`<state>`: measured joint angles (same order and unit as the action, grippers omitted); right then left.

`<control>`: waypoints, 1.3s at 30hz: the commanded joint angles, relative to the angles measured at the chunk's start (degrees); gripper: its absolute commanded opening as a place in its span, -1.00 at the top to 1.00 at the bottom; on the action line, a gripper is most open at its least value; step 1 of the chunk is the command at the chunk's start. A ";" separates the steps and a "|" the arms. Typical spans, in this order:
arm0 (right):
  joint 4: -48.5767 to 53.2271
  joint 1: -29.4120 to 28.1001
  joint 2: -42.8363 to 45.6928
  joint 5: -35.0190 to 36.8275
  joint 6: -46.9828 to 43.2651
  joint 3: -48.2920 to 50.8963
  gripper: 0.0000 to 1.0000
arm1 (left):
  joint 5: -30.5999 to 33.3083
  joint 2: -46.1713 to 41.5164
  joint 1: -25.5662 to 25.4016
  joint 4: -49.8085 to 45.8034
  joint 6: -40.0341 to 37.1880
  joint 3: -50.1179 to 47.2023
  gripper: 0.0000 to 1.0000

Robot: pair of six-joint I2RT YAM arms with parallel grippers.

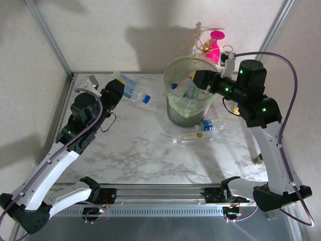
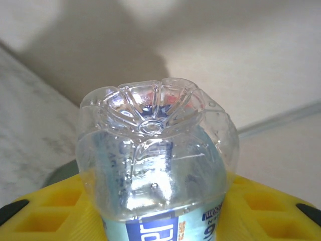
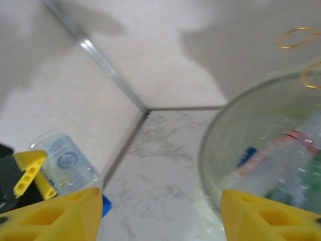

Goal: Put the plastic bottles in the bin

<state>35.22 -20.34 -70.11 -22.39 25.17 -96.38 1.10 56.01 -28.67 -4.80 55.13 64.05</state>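
Across the far half of the white, grey-veined marble-look table point(image 1: 135, 150) stands the bin point(image 1: 173, 108), a round translucent green-grey bucket that flares to a wider rim, lined with a crinkled yellowish-green bag. It already holds several plastic bottles point(image 1: 189, 89), leaning against each other; one of them has a red-and-white label. The right gripper point(image 1: 198, 79) hangs over the bin's right rim, its blocky yellow fingers point(image 3: 65, 216) spread wide with nothing between them. At the far left, the left gripper point(image 1: 114, 93) is clamped around a held bottle point(image 1: 130, 88), clear and ribbed, with a pale blue label and a blue cap pointing toward the bin. From the left wrist its petal-shaped moulded base faces the camera, wedged between the yellow fingers. Two more bottles lie on their sides just near the bin's foot on the right. One is a clear bottle with a blue label point(image 1: 209, 125), and the other a slimmer bottle with a pale yellow label point(image 1: 193, 136) lying close beside it. A narrow gap separates the held bottle from the bin, and the middle and near left of the surface are open. Textured off-white walls close in the table on the left, far and right, with slim metal frame posts point(image 1: 47, 35) at the corners. A pink-and-gold ornament point(image 1: 214, 44) stands behind the bin against the far wall.
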 commanded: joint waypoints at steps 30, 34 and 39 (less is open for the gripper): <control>17.07 -21.29 -18.91 14.53 -16.77 -25.68 -0.78 | -30.54 17.66 -2.75 3.89 -15.57 23.25 0.23; 17.23 -21.36 -19.17 17.13 -16.64 -25.79 -0.78 | -30.81 18.70 -3.50 2.34 -16.46 25.03 0.25; 16.30 -22.04 -19.19 15.31 -17.08 -25.77 -0.64 | -31.77 19.31 -4.16 2.90 -16.37 25.23 0.27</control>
<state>51.31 -42.11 -89.27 -8.97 9.15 -120.81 -28.10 75.13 -31.97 -2.94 40.01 86.96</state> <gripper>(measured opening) 0.825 0.460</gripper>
